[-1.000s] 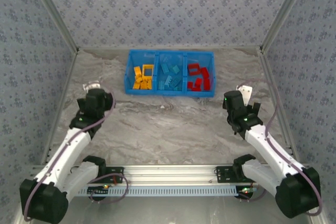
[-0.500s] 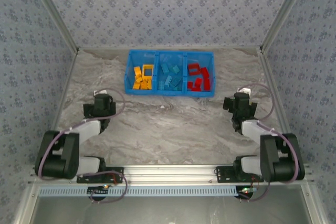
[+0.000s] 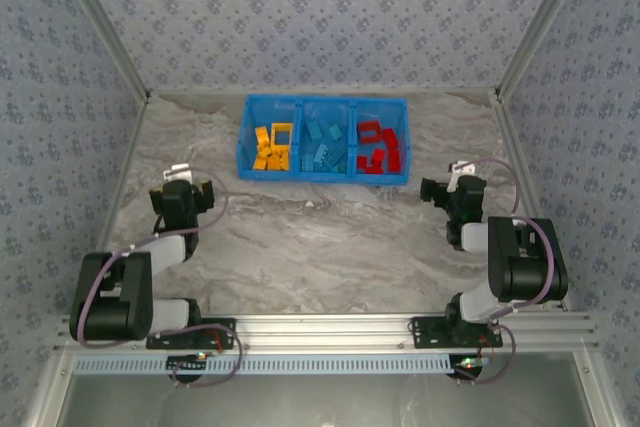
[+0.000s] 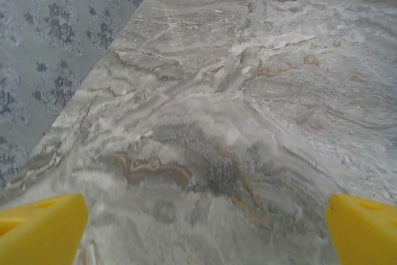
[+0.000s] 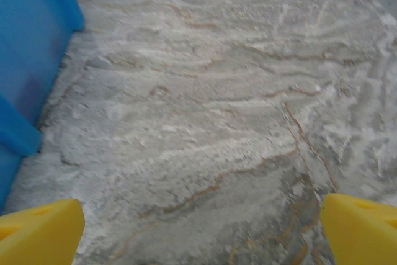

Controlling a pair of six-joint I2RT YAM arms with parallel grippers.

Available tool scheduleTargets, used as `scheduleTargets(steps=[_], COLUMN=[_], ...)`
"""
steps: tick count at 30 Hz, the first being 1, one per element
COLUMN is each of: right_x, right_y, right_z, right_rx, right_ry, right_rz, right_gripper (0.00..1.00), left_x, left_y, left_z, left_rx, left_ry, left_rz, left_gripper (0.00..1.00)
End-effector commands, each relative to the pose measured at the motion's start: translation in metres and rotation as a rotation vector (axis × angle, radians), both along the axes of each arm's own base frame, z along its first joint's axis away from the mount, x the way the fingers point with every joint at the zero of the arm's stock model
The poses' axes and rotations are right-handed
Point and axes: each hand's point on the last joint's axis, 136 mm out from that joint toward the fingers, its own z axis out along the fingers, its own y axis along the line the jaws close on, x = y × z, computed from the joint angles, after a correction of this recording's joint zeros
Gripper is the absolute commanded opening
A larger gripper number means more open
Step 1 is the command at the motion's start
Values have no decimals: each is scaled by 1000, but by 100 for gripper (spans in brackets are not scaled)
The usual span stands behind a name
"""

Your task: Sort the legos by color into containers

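The blue three-part bin (image 3: 325,100) stands at the back middle of the table. Yellow legos (image 3: 271,147) lie in its left compartment, light blue legos (image 3: 323,144) in the middle one, red legos (image 3: 378,145) in the right one. My left gripper (image 3: 178,194) sits low at the left, folded back, open with nothing between its yellow fingertips (image 4: 42,228). My right gripper (image 3: 455,194) sits low at the right, also open and empty, its yellow fingertips (image 5: 358,226) far apart. A corner of the blue bin (image 5: 30,48) shows at the left of the right wrist view.
Patterned walls close in the table on the left (image 3: 60,147), right and back. The left wall (image 4: 56,48) runs close beside the left gripper. A metal rail (image 3: 320,327) carries the arm bases along the near edge. Bare marble table (image 3: 320,247) lies between the arms.
Both arms have come down over the last second. The left gripper and the right gripper have both shifted a little, each settling low near the table.
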Motion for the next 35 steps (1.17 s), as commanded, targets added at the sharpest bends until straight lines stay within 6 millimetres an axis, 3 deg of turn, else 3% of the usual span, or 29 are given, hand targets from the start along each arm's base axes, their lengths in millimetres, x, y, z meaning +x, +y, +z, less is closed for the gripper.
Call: scheduleTargets(steps=[1,5,9,11,14,17,35], right_x=[9,9,10,10,10,10,11], right_y=[5,5,6,6,6,6,7], right_z=[16,16,16,15,15,16,15], right_rx=[-27,-38,-41,-43,-42,-41,-53], right_ry=[-67,-63,-62,-60,-60,-61,-56], right_rz=[28,23,23,22,23,25,25], right_gripper=[100,100,100,100,100,100,100], left_x=[11,16,35,42,39,44,46], left_y=[-18,-26,-47,-37,-4,-16,-17], left_z=[28,28,20,20,13,-2,-2], left_rx=[-78,-76,-57,-3,-94,-48,-85], left_ry=[-135,-134,-55,-49,-116,-109,-95], left_rz=[-55,-97,-205,-167,-21,-67,-93], left_gripper=[98,98,98,98,98,98,98])
